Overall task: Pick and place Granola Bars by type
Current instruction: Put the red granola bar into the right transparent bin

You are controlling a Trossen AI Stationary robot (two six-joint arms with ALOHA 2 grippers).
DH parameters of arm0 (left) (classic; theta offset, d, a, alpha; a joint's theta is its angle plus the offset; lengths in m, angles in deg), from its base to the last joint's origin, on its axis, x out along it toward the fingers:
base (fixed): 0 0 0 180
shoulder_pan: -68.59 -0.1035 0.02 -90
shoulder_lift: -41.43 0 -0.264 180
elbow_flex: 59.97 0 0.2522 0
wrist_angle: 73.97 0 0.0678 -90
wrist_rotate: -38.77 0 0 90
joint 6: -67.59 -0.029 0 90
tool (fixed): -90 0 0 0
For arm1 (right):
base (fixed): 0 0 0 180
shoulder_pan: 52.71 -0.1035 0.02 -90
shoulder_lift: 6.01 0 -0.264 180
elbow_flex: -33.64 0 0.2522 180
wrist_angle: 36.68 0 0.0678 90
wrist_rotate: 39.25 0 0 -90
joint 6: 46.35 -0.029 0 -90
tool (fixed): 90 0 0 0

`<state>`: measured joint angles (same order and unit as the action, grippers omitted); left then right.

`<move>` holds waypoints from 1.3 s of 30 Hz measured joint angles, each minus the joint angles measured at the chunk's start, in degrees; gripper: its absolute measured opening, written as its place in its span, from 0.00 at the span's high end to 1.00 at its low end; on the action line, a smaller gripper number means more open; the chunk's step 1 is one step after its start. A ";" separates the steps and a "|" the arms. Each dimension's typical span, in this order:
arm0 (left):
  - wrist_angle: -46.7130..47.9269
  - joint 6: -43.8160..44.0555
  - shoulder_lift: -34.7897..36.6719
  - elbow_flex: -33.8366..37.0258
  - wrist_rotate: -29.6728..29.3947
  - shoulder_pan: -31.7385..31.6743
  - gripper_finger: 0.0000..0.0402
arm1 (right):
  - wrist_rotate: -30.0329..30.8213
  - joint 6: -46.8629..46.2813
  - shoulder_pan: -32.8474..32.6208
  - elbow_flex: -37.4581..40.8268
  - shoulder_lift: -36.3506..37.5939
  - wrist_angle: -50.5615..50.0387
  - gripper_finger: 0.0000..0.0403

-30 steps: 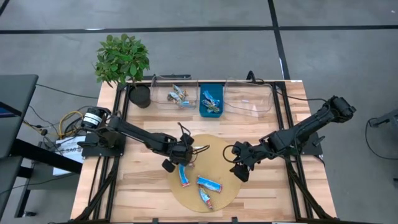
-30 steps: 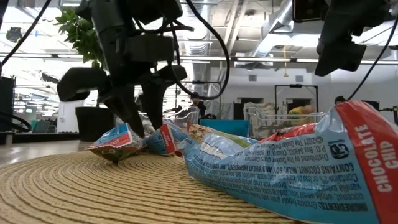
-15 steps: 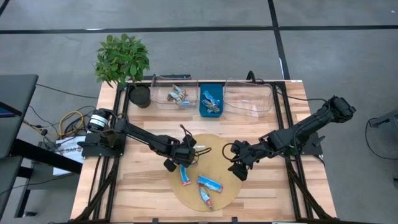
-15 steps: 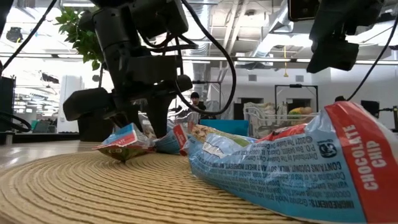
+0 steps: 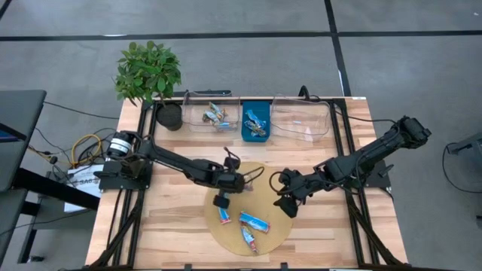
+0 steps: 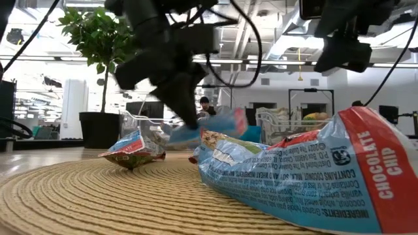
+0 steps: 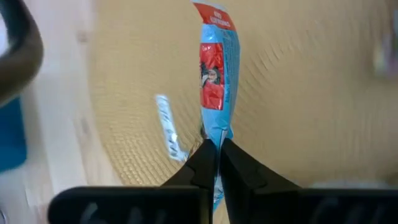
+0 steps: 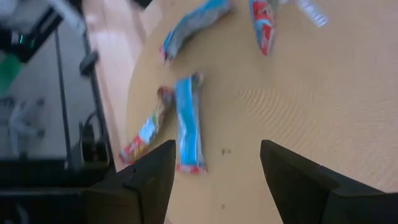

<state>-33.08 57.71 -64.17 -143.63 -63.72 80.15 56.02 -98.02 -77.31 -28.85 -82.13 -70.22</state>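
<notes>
Left gripper [image 5: 224, 197] sat over the round woven mat [image 5: 265, 181], fingers [image 7: 202, 163] clamped on one end of a blue granola bar [image 7: 216, 68] with a red patch. Left wrist view showed that bar hanging clear of the mat; the high view hid most of it under the arm. Low view showed the same bar [image 6: 209, 126] lifted and blurred.

Right gripper [image 5: 283, 205] hovered at the mat's right edge, fingers [image 8: 149, 171] spread apart and empty. Its wrist view showed three bars on the mat: a blue one [image 8: 188, 123], a thinner one touching it [image 8: 148, 127], and another [image 8: 194, 22] farther off (a fourth bar looked to be the held one, cut off by the frame edge).

High view showed the bins at the counter's [image 5: 173, 226] far edge: clear bin with bars [image 5: 213, 114], blue bin with bars [image 5: 254, 122], clear bin [image 5: 301, 117] whose contents I could not make out. Potted plant [image 5: 148, 74] stood at the far left corner.

Low view: a "CHOCOLATE CHIP" wrapper [image 6: 307, 176] filled the foreground; an open room with ceiling lights lay behind.
</notes>
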 joint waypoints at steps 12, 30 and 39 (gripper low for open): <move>1.89 31.39 0.00 -13.62 -1.84 -4.18 0.99 | 19.90 -21.27 1.84 0.00 0.04 0.13 0.44; 6.36 39.07 0.20 -22.50 4.58 -5.25 1.00 | 24.42 -12.76 9.19 0.04 1.22 12.41 0.45; 4.93 38.97 0.19 -22.50 4.31 -5.04 1.00 | 21.86 -11.38 10.64 0.04 1.25 12.60 0.74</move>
<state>-28.16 96.68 -63.99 -166.13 -59.42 75.12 77.88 -109.39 -66.67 -28.81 -80.88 -57.62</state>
